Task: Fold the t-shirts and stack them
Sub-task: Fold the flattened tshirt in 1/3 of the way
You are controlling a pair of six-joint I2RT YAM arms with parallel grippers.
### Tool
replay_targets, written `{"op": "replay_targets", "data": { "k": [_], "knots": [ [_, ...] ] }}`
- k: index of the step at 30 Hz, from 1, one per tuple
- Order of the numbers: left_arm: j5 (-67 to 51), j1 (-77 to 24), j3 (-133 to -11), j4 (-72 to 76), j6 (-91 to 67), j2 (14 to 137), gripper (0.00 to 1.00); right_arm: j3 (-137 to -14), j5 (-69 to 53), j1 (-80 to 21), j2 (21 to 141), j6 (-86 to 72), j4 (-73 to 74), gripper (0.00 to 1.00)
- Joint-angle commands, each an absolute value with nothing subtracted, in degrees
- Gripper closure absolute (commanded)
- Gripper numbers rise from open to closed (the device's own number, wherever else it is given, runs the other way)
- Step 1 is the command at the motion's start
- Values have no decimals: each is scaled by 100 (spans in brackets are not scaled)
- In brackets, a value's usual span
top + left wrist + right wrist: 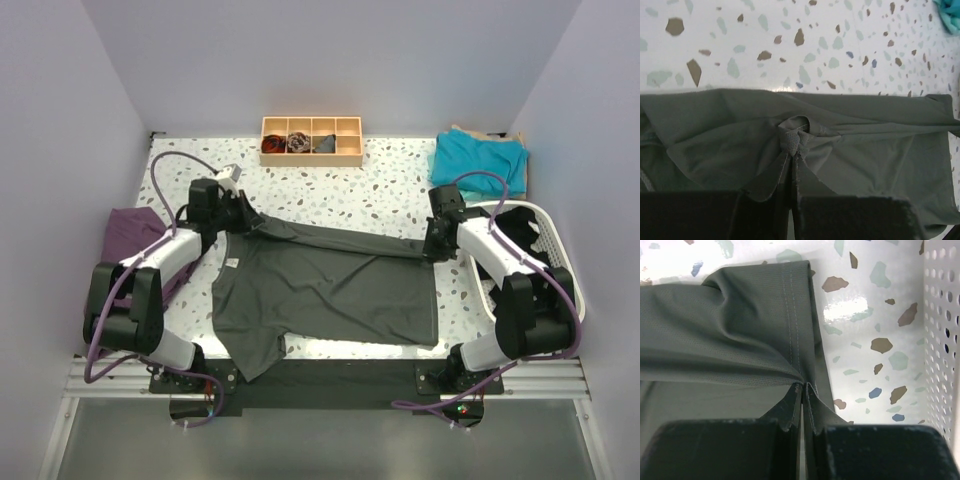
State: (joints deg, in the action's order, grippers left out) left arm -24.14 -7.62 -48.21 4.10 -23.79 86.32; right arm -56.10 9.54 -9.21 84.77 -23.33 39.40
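Observation:
A dark charcoal grey t-shirt (330, 290) lies spread across the table's middle, its far edge lifted in a taut fold between both arms. My left gripper (243, 213) is shut on the shirt's far left corner; the left wrist view shows the cloth (850, 150) bunched at the fingertips (794, 141). My right gripper (434, 245) is shut on the far right hem, the stitched hem (790, 315) pinched between its fingertips (803, 387). A teal t-shirt (478, 162) lies folded at the far right corner.
A wooden compartment tray (311, 140) with small items stands at the back centre. A white perforated basket (540, 250) with dark cloth sits at the right edge, close to the right arm. A purple garment (130, 235) lies at the left edge under the left arm.

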Motion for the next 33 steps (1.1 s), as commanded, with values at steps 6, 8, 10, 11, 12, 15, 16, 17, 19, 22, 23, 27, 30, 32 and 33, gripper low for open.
{"op": "replay_targets", "data": {
  "k": [6, 8, 10, 11, 12, 15, 16, 17, 19, 22, 23, 27, 30, 32, 33],
  "knots": [
    [-1987, -756, -4237, -191, -2311, 8367, 92, -5388, 1257, -905, 8587, -2514, 3867, 100],
    [-1838, -756, -4201, -377, -2294, 8341, 82, -5327, 1266, -905, 8622, -2522, 3867, 100],
    [-1706, -756, -4193, -492, -2285, 8289, 75, -5300, 1274, -905, 8605, -2505, 3876, 75],
    [-1583, -756, -4175, -588, -2294, 8210, 68, -5309, 1301, -897, 8561, -2505, 3911, 71],
    [-1512, -756, -4166, -641, -2329, 8148, 64, -5317, 1327, -905, 8534, -2496, 3946, 70],
    [-968, -756, -4157, -1045, -2399, 7858, 52, -5466, 1476, -897, 8315, -2470, 4113, 64],
    [-871, -756, -4157, -1089, -2391, 7753, 50, -5510, 1572, -896, 8219, -2461, 4148, 60],
    [-766, -756, -4166, -1038, -2399, 7569, 47, -5624, 1582, -905, 8139, -2452, 4148, 59],
    [-843, -756, -4175, -792, -2426, 7454, 44, -5677, 1425, -905, 7972, -2400, 4000, 57],
    [-1352, -765, -4359, -318, -2505, 7602, 42, -5879, 1082, -897, 8199, -2347, 3806, 57],
    [-1623, -765, -4420, -108, -2540, 7811, 42, -5976, 916, -914, 8296, -2338, 3719, 57],
    [-2091, -800, -4631, 474, -2636, 8375, 42, -6021, 598, -914, 8622, -2347, 3332, 59],
    [-2346, -800, -4728, 764, -2672, 8762, 42, -6100, 423, -914, 8859, -2382, 3147, 60],
    [-2530, -809, -4763, 949, -2759, 9034, 42, -6126, 334, -905, 9017, -2399, 3077, 61],
    [-2566, -826, -4798, 984, -2777, 9105, 43, -6135, 282, -914, 9061, -2408, 3085, 61]
  ]
}}
